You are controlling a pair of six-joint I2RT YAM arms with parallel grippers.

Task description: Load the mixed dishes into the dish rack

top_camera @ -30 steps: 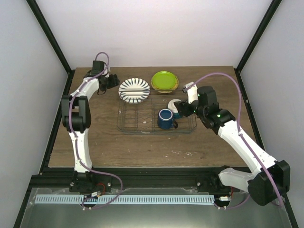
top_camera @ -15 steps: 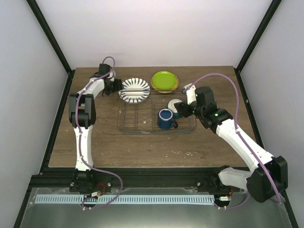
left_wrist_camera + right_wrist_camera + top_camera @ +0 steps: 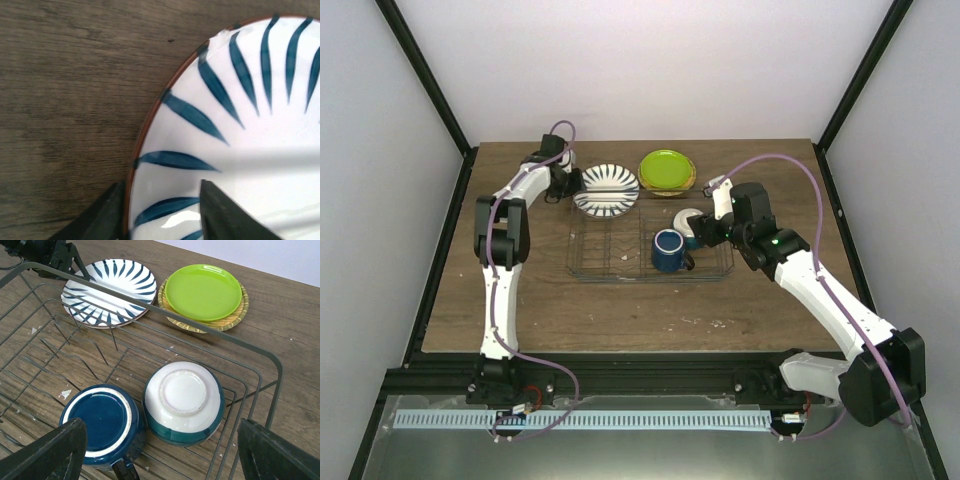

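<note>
Bowl (image 3: 183, 402) inverted beside upside-down mug (image 3: 102, 426)

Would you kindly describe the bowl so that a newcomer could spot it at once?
Find the wire dish rack on the table; two pieces sit at its right end. The bowl is the right-hand one, upside down, cream with a teal band, unlike the dark blue mug beside it.
</note>
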